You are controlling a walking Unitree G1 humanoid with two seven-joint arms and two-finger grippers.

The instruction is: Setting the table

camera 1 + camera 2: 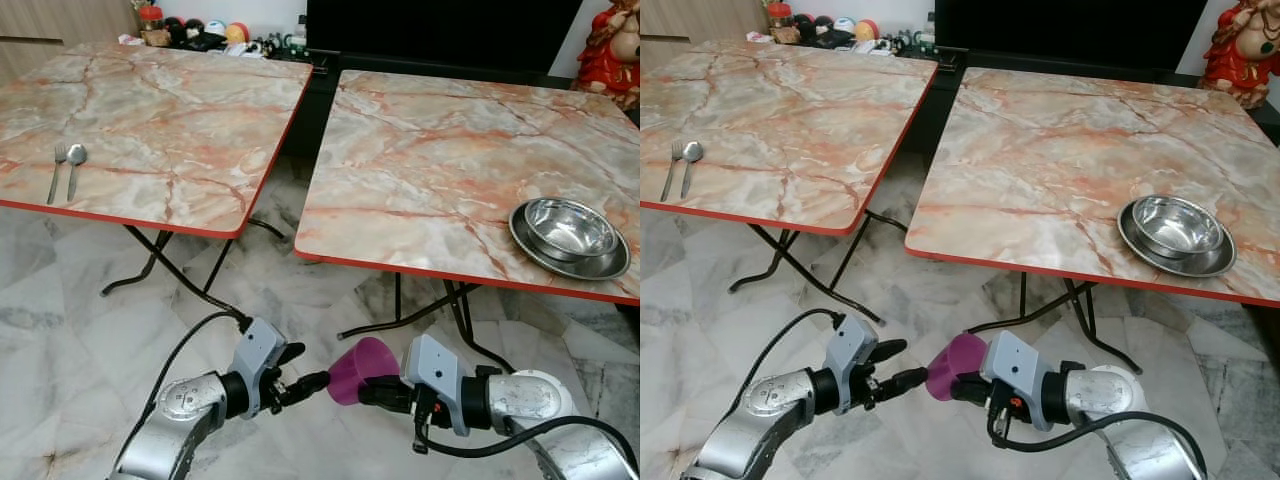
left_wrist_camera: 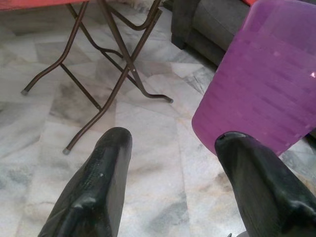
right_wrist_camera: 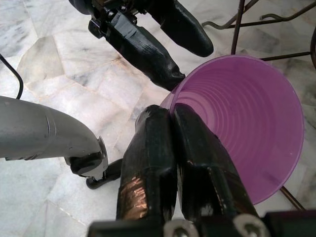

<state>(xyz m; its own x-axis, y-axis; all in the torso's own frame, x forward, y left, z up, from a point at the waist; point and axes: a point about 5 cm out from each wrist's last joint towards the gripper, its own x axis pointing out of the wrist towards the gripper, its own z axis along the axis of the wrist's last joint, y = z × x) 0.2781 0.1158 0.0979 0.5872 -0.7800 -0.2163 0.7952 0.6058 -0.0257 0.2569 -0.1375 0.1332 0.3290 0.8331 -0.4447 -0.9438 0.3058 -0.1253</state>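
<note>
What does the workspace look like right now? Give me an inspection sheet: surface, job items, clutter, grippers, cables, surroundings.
Surface: two marble-pattern folding tables, left table and right table, with a gap between them.
Job's things: fork and spoon side by side near the left table's front edge; metal bowl in a metal plate on the right table's front right; purple cup held low over the floor.
Clutter: small items beyond the left table.
Grippers: right gripper pinches the cup's rim; left gripper open, one finger at the cup's base.
Cables: black cable along the left arm.
Surroundings: marble floor, red figurine.
</note>
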